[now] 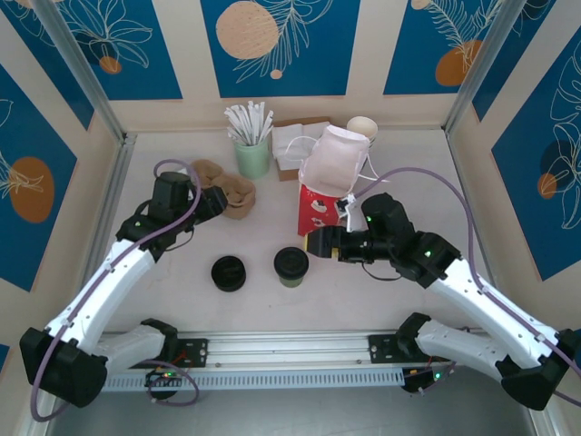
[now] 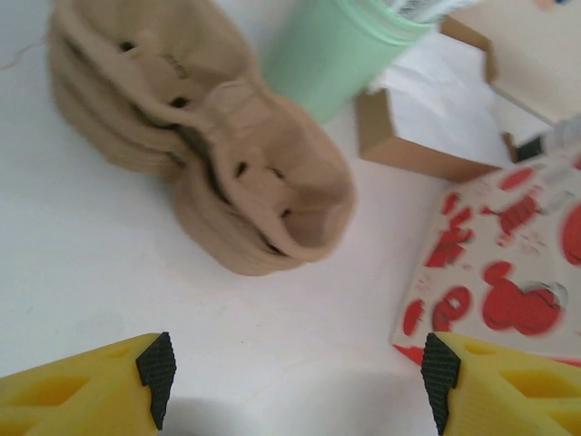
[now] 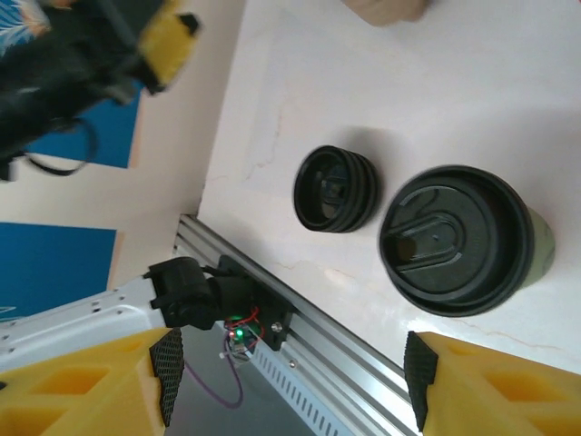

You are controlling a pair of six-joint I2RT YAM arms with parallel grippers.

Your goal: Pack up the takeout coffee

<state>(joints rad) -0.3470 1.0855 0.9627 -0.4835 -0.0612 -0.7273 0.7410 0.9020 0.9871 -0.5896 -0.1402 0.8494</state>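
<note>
Beside loose lids [image 1: 228, 272]: takeout coffee [image 1: 290, 266], upright, lidded, untouched. Left gripper [image 2: 295, 372] spread, empty. Right gripper [image 3: 290, 374] spread, empty.

Bare table [image 1: 263, 313] rings the takeout coffee [image 1: 290, 266], barring the lid stack [image 1: 228, 272] to its left and the bag [image 1: 320, 207] beyond.

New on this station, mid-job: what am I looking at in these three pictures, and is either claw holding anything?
Two white robot arms each end in a two-finger claw. One picture looks down from above and behind them. The other two come from cameras on the wrists, with yellow fingers at the bottom. On the table are the takeout coffee, a stack of loose black lids, the red-and-white paper bag, a pile of brown cardboard holders and a green cup of sticks. The left gripper and right gripper are both open, holding nothing.
</note>
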